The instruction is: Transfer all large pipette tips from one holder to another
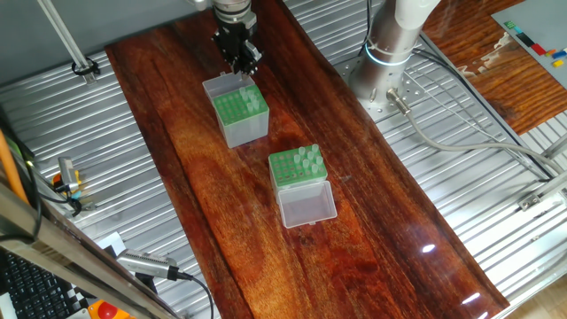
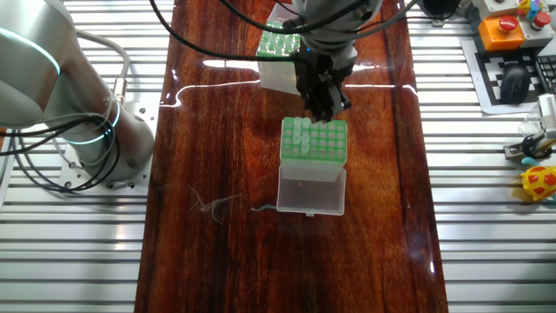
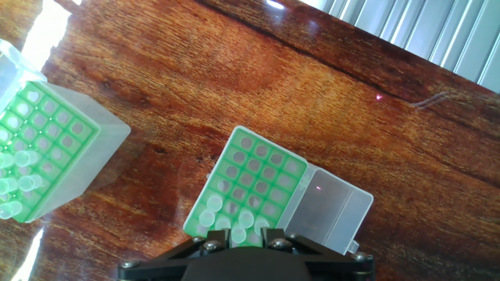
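The clear-sided holder (image 1: 297, 167) (image 2: 314, 139) (image 3: 250, 183) stands mid-table, its clear lid (image 1: 306, 206) (image 2: 311, 189) (image 3: 328, 209) folded flat. Several large pipette tips (image 1: 308, 158) (image 2: 300, 130) (image 3: 223, 215) fill one side of its green grid. The grey-sided box (image 1: 237, 111) (image 2: 276, 43) (image 3: 43, 148) stands farther along, with a few tips (image 1: 251, 97) (image 3: 19, 183) at one edge. My gripper (image 1: 245, 69) (image 2: 323, 111) (image 3: 242, 238) hangs raised above the clear holder's tips. Its jaws stand a narrow gap apart, and through the gap I see the holder's tips, nothing gripped.
The two boxes sit on a dark wooden board (image 1: 372, 221) with ribbed metal tabletop (image 1: 106, 177) on either side. The arm's base (image 1: 390, 53) (image 2: 78, 113) and its cables (image 1: 461, 133) stand beside the board. An orange button box (image 2: 504, 30) sits in a far corner.
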Robot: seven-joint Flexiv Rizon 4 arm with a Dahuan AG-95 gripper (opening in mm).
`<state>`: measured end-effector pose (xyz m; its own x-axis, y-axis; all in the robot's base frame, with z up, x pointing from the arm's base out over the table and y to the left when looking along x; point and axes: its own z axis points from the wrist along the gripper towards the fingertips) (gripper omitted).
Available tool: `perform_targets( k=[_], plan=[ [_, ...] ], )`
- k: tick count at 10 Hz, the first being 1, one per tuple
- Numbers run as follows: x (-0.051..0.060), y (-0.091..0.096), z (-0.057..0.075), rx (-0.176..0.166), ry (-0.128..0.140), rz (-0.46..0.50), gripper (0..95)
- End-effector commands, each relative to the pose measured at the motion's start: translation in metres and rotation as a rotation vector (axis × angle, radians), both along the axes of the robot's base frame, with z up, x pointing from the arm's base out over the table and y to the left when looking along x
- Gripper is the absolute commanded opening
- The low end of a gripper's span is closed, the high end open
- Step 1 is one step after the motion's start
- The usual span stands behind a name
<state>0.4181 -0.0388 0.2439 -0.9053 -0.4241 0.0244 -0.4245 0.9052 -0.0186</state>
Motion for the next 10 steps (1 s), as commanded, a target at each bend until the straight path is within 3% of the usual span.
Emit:
perform_targets(
  k=[1,8,10],
  plan=[
    [0.009,0.022,0.034,0.007,0.013,-0.041,19.0],
    [0.010,0.026,0.031,0.017,0.013,-0.050,19.0],
    [0.017,0.057,0.019,0.019,0.007,-0.084,19.0]
  ],
)
